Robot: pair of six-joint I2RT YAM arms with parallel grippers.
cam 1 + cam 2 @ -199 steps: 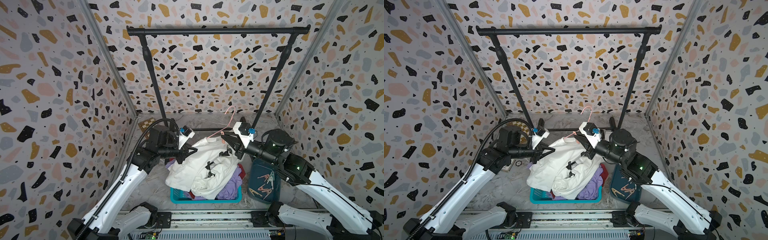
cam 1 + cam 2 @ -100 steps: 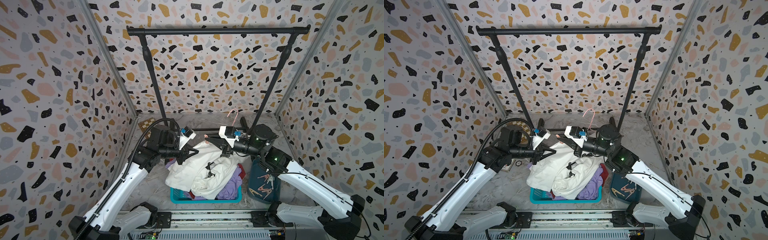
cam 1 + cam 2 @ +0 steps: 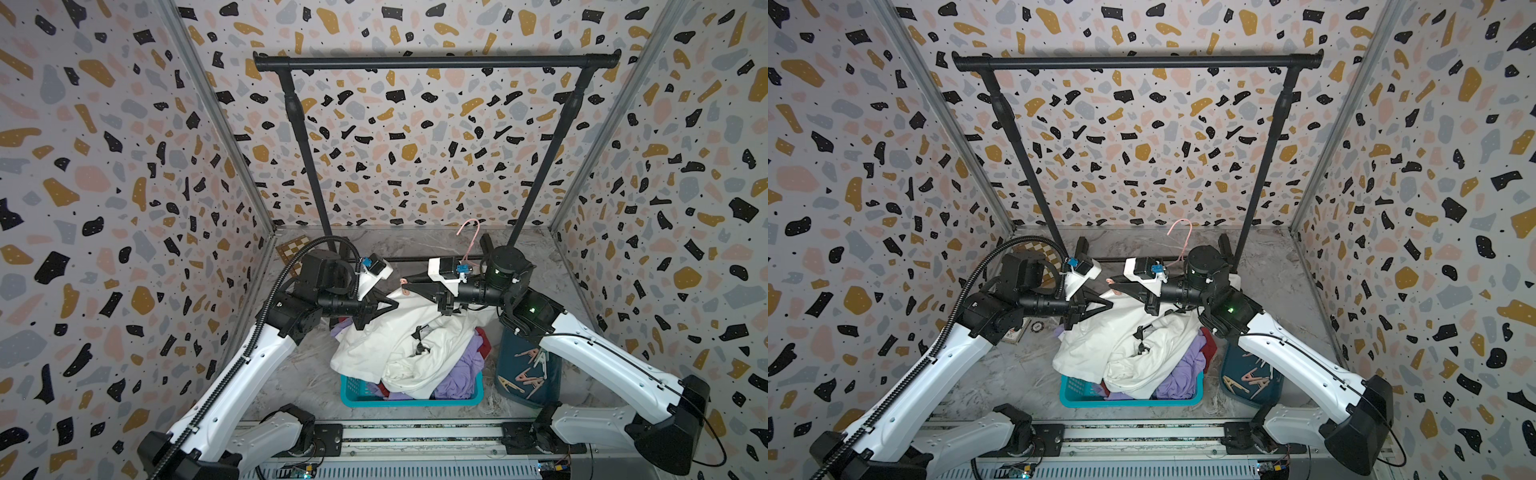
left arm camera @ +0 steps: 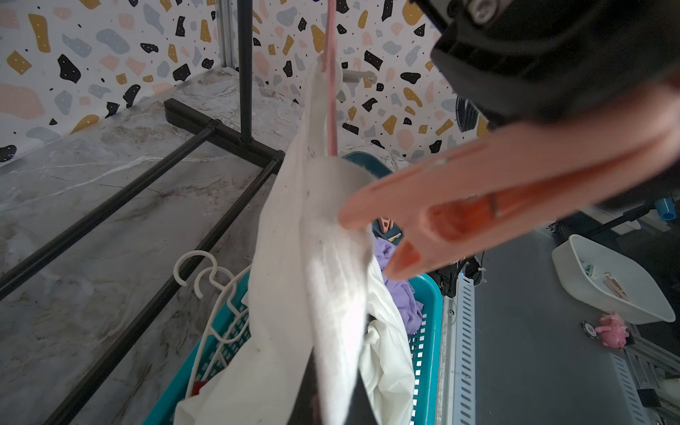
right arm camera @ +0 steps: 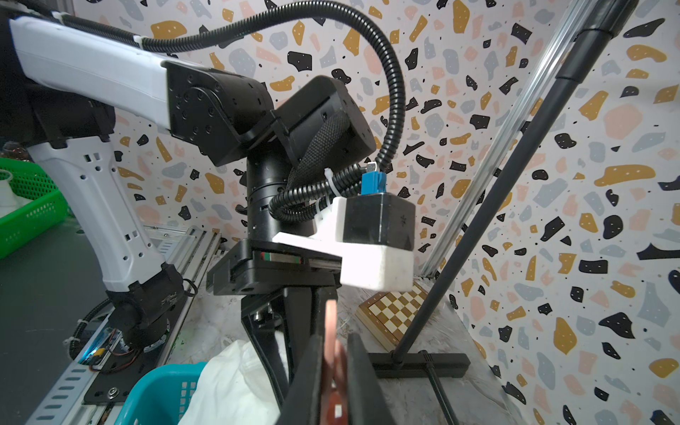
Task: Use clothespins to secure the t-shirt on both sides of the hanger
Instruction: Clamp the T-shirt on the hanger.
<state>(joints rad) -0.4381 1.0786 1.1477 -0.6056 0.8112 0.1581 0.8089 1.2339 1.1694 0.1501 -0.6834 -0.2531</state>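
The white t-shirt (image 3: 399, 332) spills out of the basket, and its shoulder is lifted on the pink hanger (image 3: 469, 239). My left gripper (image 3: 395, 304) is shut on that shoulder fold (image 4: 331, 257). My right gripper (image 3: 405, 286) faces it from the right, shut on a peach clothespin (image 4: 496, 198) squeezed so that its mouth gapes. The clothespin's open mouth sits at the edge of the fold held by my left gripper. In the right wrist view the clothespin (image 5: 331, 338) stands edge-on between the two black fingers (image 5: 312, 371).
A teal laundry basket (image 3: 411, 401) holds purple and red clothes and white hangers (image 4: 206, 272). A dark teal bin (image 3: 528, 374) at the right holds several more clothespins. The black clothes rack (image 3: 436, 62) stands behind. A chessboard (image 3: 293, 253) lies at the back left.
My right arm has swung left with the clothespin, from beside the hanger hook to right in front of my left gripper. The left gripper has kept its hold and barely moved.
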